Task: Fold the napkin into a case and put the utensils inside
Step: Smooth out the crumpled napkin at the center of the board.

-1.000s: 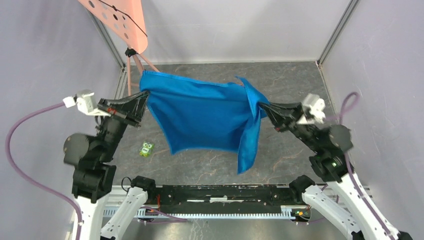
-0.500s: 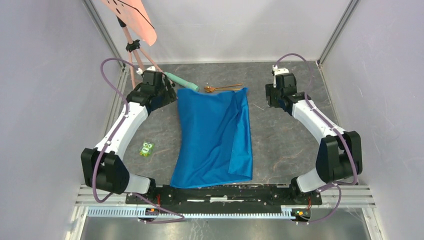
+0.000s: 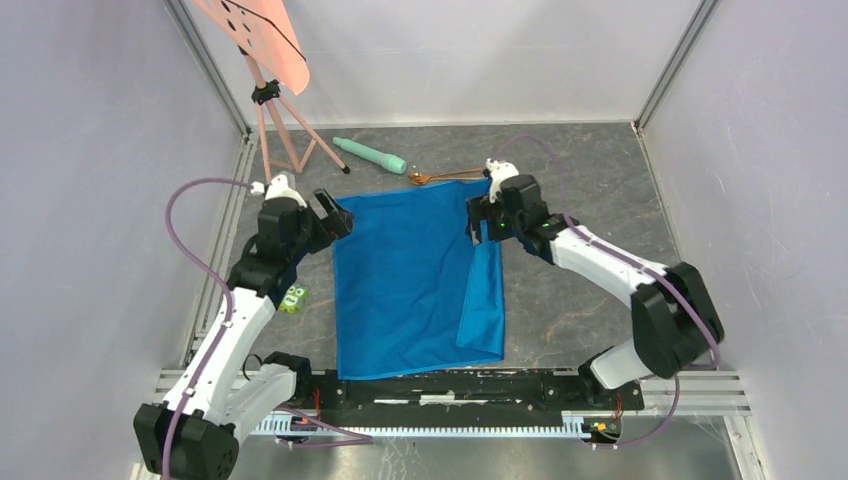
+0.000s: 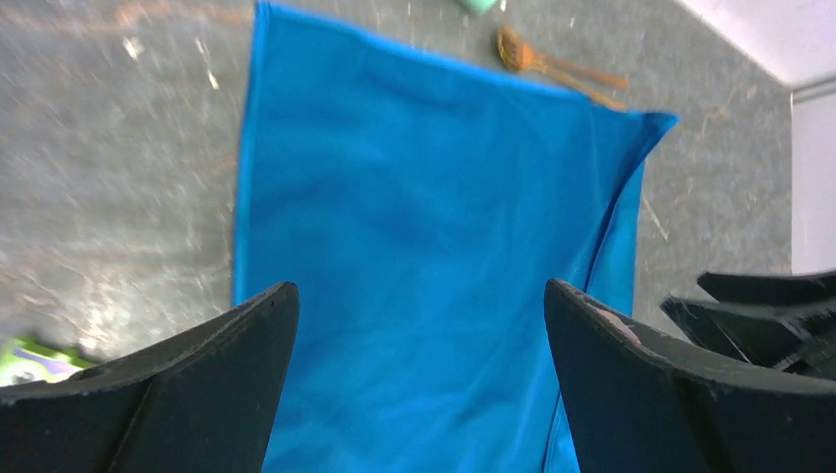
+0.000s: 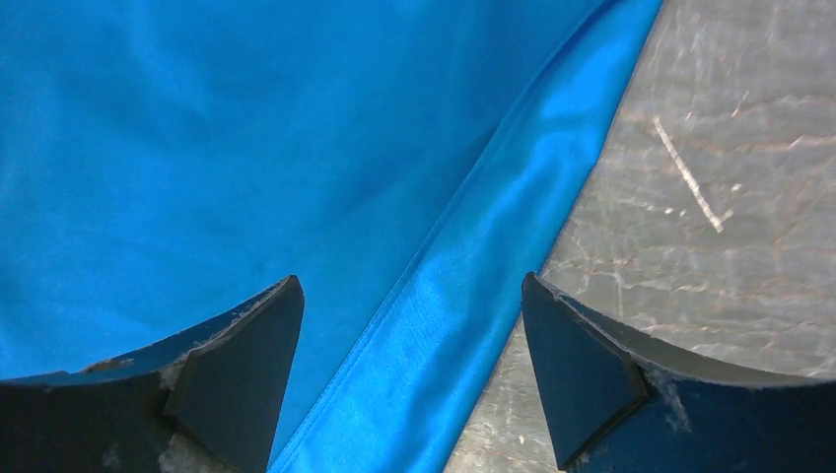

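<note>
1. Grey, marbled stone-look covers the surface (image 3: 585, 190); pale walls (image 3: 90, 150) close it in on three sides, with metal posts (image 3: 672, 62) in the far corners.
2. I see the napkin (image 3: 405, 275) lying spread on the middle of the surface, its near edge by the black rail (image 3: 450, 385) that carries the arm bases. A strip along its right side is folded over on top, running from the far right corner to the near edge.
3. I find the utensils (image 3: 447, 176) just beyond the napkin's far edge, near that far right corner; I cannot tell whether they touch the cloth.
4. My left fingers (image 4: 197, 374) stand wide apart and empty above the napkin's left part.
5. My right fingers (image 5: 227, 345) stand wide apart too, holding nothing, over the folded strip.
6. A mint-green cylinder (image 3: 368, 155) lies left of the utensils, and a pink panel (image 3: 255, 40) on a tripod (image 3: 285, 140) stands at the far left.
7. A small green toy (image 3: 292, 297) sits left of the napkin, beside my left arm.
8. From the left wrist the toy is only a blur at the frame edge and the cylinder is cut off. I make out one spoon; the other piece is too thin to name.
</note>
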`<state>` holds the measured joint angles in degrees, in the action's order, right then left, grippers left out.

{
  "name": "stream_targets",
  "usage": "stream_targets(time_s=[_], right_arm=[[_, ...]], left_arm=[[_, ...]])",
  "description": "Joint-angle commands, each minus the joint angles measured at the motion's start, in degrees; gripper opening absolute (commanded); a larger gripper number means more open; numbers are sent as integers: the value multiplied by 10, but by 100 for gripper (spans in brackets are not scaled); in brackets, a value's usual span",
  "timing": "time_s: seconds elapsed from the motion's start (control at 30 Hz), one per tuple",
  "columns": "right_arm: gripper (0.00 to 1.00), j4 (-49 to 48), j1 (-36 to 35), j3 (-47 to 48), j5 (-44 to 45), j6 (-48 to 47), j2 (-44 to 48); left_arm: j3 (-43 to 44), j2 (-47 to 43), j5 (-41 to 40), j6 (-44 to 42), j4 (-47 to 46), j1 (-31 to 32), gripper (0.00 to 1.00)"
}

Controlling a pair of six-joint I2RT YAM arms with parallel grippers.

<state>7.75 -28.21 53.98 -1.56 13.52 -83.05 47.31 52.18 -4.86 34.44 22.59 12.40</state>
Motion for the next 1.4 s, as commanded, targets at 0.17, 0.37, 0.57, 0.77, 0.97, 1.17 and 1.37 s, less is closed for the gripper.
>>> stream_targets(time_s=[0.17,0.37,0.57,0.77,0.97,1.17,1.37], right_arm=[[90,77,-62,130,265,44,-174],[91,75,-78,155,321,35,-243],[90,107,-79,143,382,33,-245],[90,96,-49,69,413,-17,-185],[90,105,38,22,440,-64,-103],[92,179,96,52,535,-51,-69],[90,65,78,6,144,-56,2]], left_arm=[[-107,73,164,121,-157,20,100],[-112,129,89,164,-155,44,100],[-124,165,-34,239,-93,45,100],[-147,169,-110,256,-74,45,100],[-137,181,-127,231,-61,44,100],[-102,152,-95,164,-68,52,100],[-97,171,85,136,-179,52,100]])
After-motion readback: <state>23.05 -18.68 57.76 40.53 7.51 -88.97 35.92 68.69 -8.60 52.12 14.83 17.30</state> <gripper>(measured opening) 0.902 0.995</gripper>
